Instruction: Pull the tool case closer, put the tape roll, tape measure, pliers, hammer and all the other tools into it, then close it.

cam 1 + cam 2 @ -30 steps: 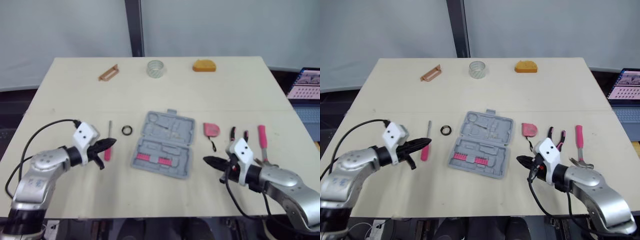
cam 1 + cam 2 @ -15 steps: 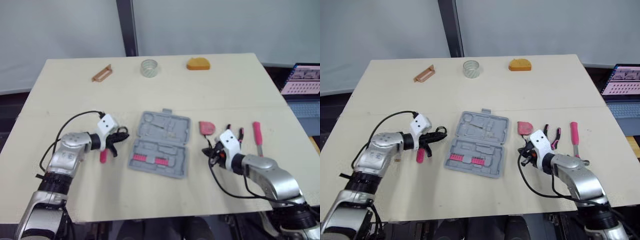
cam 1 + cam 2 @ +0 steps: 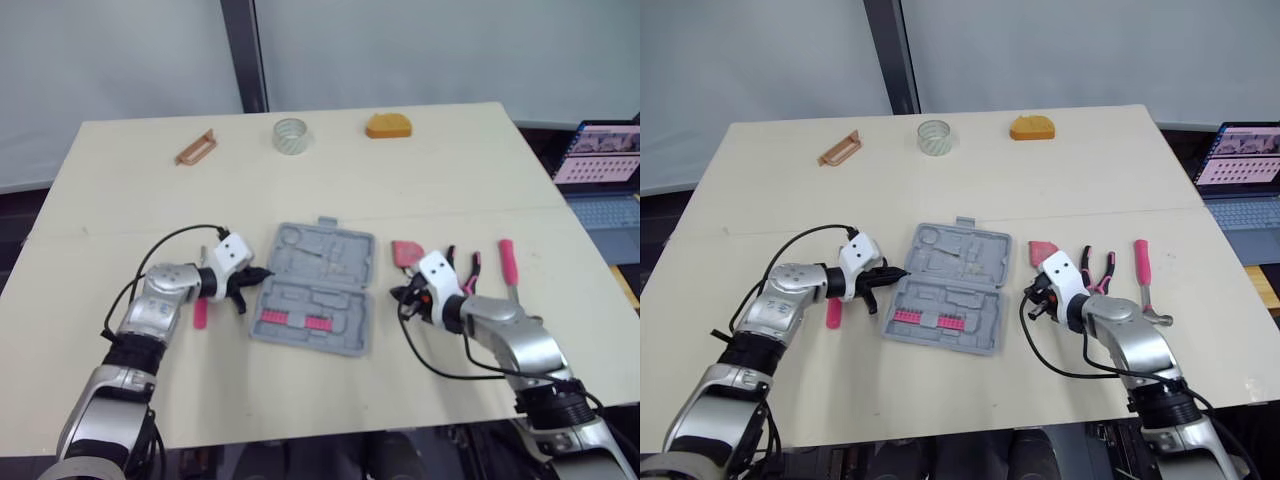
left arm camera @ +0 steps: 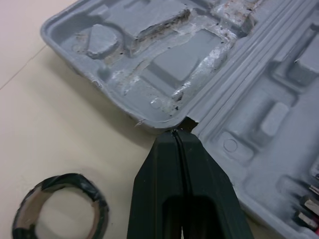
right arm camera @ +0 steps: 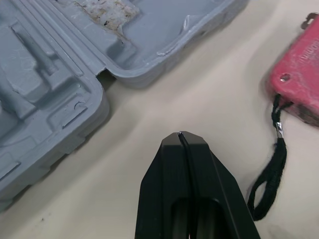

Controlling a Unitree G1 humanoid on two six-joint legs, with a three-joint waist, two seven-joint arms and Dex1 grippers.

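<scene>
on the pale surface [image 3: 430, 170] the open grey tool case [image 3: 315, 290] lies between your arms, not yet drawn close. both forearms reach inward, low and nearly flat. your left end effector [image 3: 261, 273] is pressed together, its tip at the hinge notch on the case's left edge, seemingly touching. your right end effector [image 3: 396, 296] is also pressed together, just short of the right edge, beside the red tape measure [image 3: 405, 253]. catch both sides evenly and drag straight back, so the case doesn't swivel onto the black tape roll [image 4: 62, 206].
</scene>
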